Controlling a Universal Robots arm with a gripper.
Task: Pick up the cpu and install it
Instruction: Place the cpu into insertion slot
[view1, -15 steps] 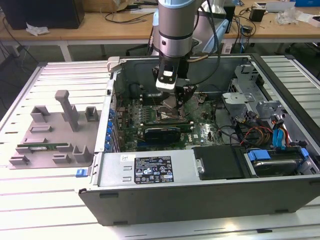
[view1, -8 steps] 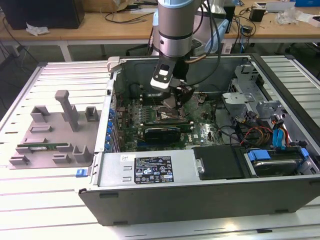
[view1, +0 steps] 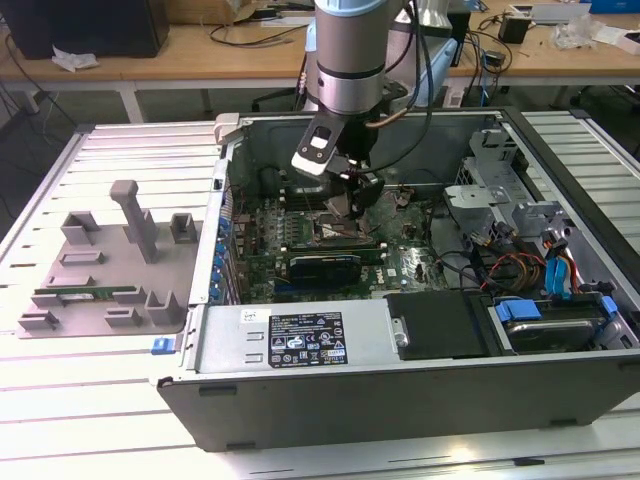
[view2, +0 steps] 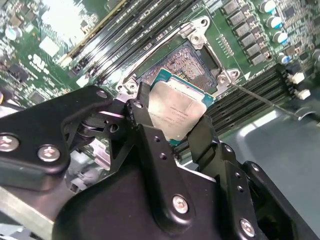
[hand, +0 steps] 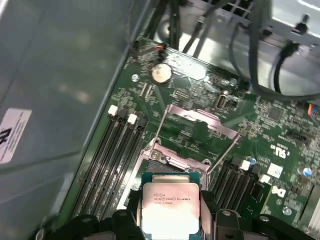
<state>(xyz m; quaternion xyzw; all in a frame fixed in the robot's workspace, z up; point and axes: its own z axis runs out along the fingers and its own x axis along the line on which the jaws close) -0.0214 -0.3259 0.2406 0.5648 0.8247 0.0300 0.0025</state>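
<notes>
Fingers (view2: 144, 125) of the gripper (view2: 172, 120) pinch the cpu (view2: 177, 107) by its edges, just above the open socket (view2: 189, 65) on the green board (view2: 250, 35). Picking up looks done; putting it in is the step now. It must sit flat and square.

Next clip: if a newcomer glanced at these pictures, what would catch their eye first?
In both wrist views, the silver-topped cpu stands out, clamped on two sides by the black gripper and held over the open socket on the green motherboard. In the exterior view, the arm reaches down into the open computer case, with a grey parts tray on the exterior view's left.
</notes>
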